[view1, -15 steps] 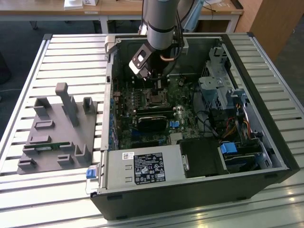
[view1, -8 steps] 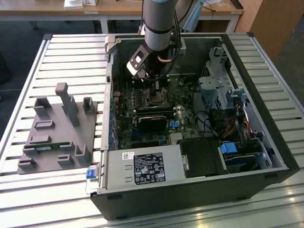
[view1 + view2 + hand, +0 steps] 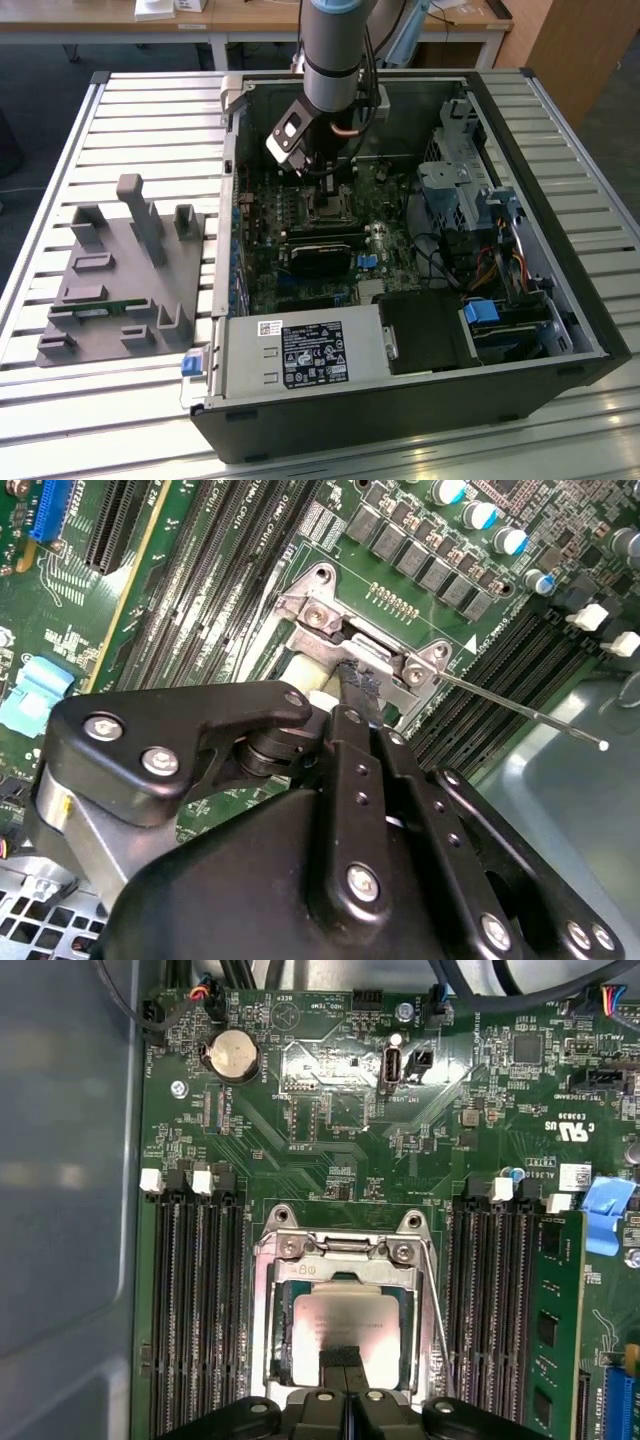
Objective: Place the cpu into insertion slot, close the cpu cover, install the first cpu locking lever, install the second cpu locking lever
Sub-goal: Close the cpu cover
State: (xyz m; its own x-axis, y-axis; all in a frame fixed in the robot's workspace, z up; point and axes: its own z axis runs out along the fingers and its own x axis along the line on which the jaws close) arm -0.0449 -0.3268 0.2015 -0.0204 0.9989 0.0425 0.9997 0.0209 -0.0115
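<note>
Fingers [image 3: 335, 1360] closed together, empty, tip at cpu cover [image 3: 264, 1330] over cpu [image 3: 345, 1320] — imo press straight down, w/o sliding.

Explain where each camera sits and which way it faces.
Exterior view: off the arm, above the open computer case, looking down inside; arm and gripper show.
First wrist view: on the wrist, straight down at the cpu inside the cpu cover; shut fingers show.
Second wrist view: on the wrist, slanting along the gripper toward the insertion slot.
Both wrist views share gripper and insertion slot.
</note>
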